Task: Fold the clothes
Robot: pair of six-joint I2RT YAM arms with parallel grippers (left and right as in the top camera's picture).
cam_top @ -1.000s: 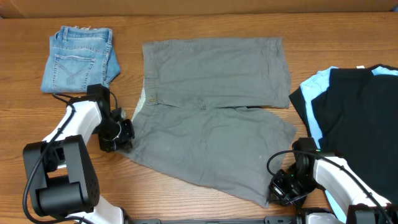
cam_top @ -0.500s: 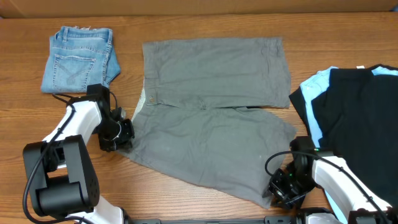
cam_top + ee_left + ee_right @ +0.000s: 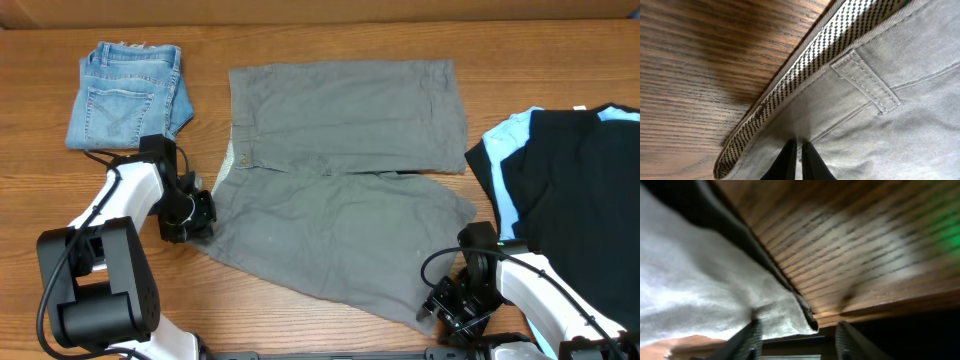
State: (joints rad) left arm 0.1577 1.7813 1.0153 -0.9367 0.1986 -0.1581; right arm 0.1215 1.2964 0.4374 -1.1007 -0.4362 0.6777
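Your left pincer (image 3: 797, 150): pressed together, pinching the grey shorts (image 3: 340, 160) by the waistband.
Your right pincer (image 3: 799, 328): spread, hem corner between its fingers.
Shorts: flat, mid-table (image 3: 60, 200).
Denim shorts (image 3: 125, 95): far left, apart.
Black garment (image 3: 580, 190): just beside the shorts' right edge.

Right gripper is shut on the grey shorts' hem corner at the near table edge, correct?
No, the right gripper is open: the right wrist view shows its fingers apart, with the grey shorts' hem corner between them at the near table edge.
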